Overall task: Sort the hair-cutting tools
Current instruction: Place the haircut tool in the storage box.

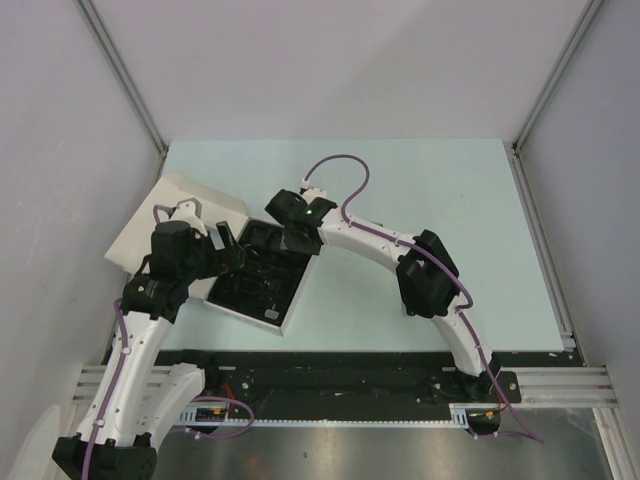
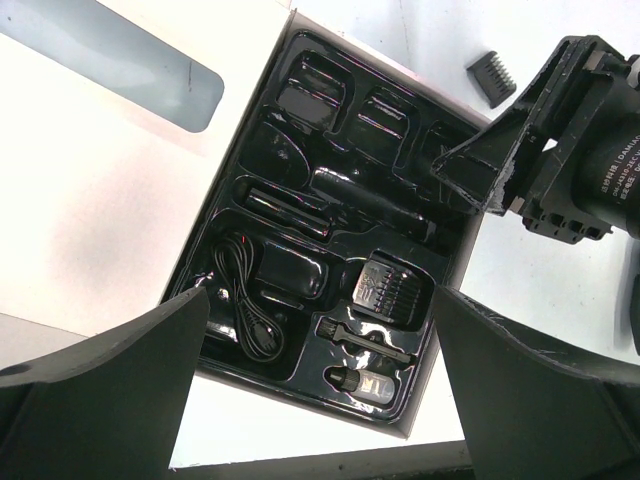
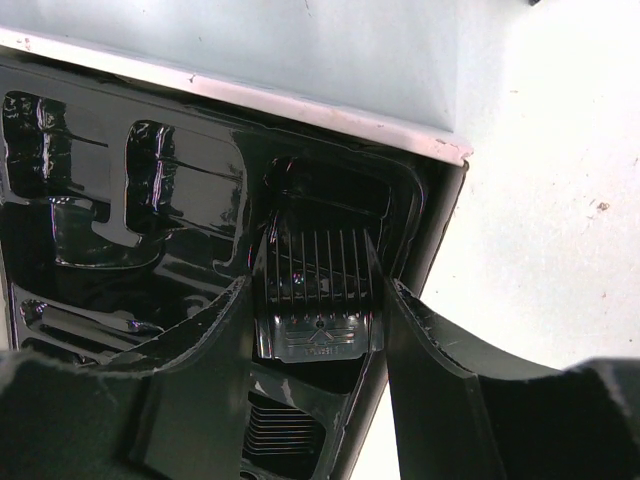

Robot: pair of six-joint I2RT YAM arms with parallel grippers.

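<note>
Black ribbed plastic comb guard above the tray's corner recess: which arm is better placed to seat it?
Right. The right end effector grips the black ribbed plastic comb guard over a corner recess of the glossy black tray; the left end effector hangs open, holding nothing.

Robot lab, small test booth. Two white robot arms, left arm [image 1: 140,340] and right arm [image 1: 462,338], bolted to metal rail [image 1: 560,385] at near edge. Pale green surface [image 1: 420,190]. Plain grey walls [image 1: 330,60] all round. Metal bars [image 1: 120,70] in corners. Purple cable [image 1: 340,157] looped along right arm.
</note>
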